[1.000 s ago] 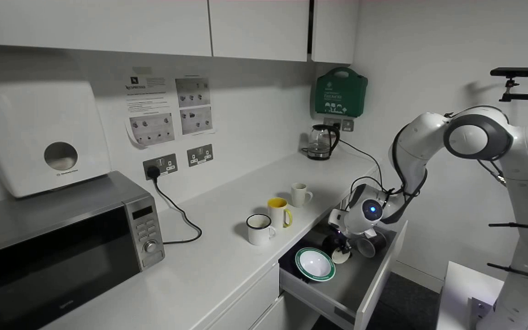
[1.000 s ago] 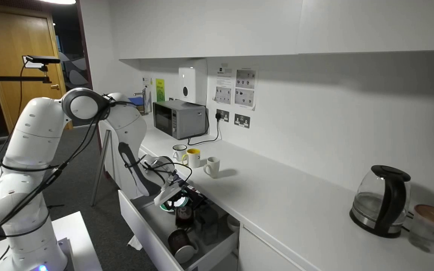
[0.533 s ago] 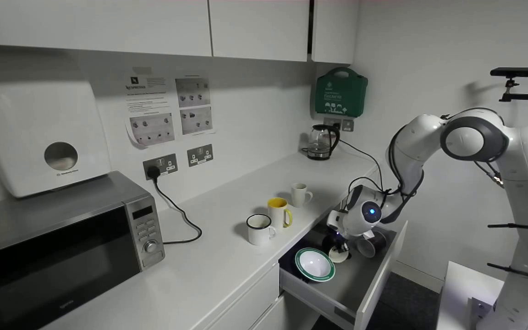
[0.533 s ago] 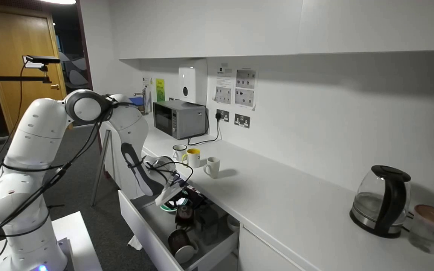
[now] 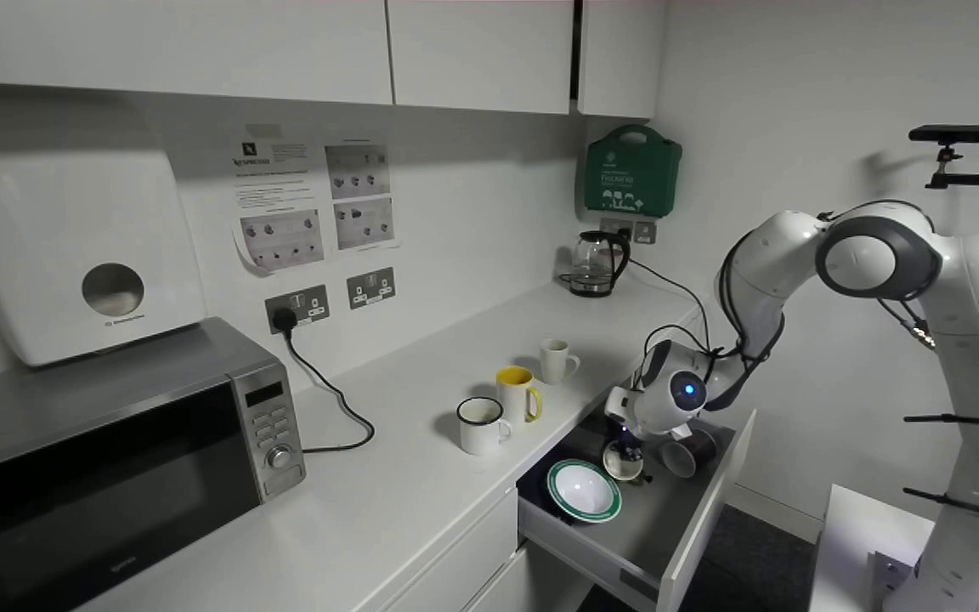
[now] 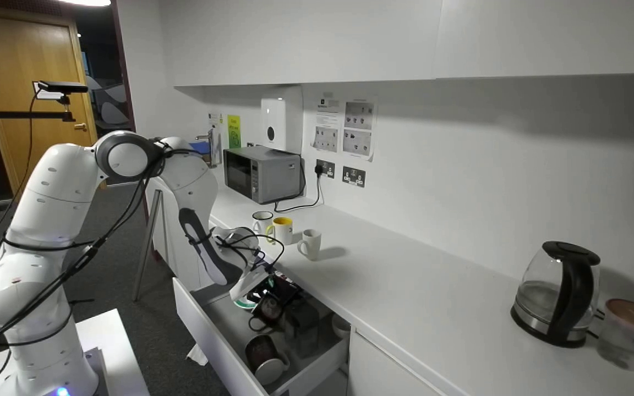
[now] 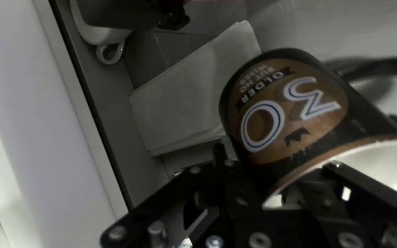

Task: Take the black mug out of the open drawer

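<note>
The black mug (image 7: 284, 110), with a brown printed label and pale inside, lies tilted within the open drawer (image 5: 655, 531). Its pale opening (image 5: 619, 466) faces outward in an exterior view, and its dark handle (image 6: 256, 323) shows in an exterior view. My gripper (image 7: 277, 179) reaches down to the mug's rim: one finger stands outside the wall, the other finger (image 7: 336, 168) is inside the mouth. The jaws have come together on the mug's wall; the pads themselves are hidden behind it.
A green-rimmed bowl (image 5: 585, 490) and a second dark cup (image 6: 264, 357) lie in the drawer beside the mug. A dark see-through container (image 6: 301, 328) stands close by. On the counter are a yellow-lined cup (image 5: 517, 395), a black-rimmed white mug (image 5: 481, 432) and a white mug (image 5: 556, 363).
My gripper has closed on the mug. The mug has tipped and turned, its opening shifting slightly left in an exterior view, and its handle has swung out. The arm has moved only slightly.
</note>
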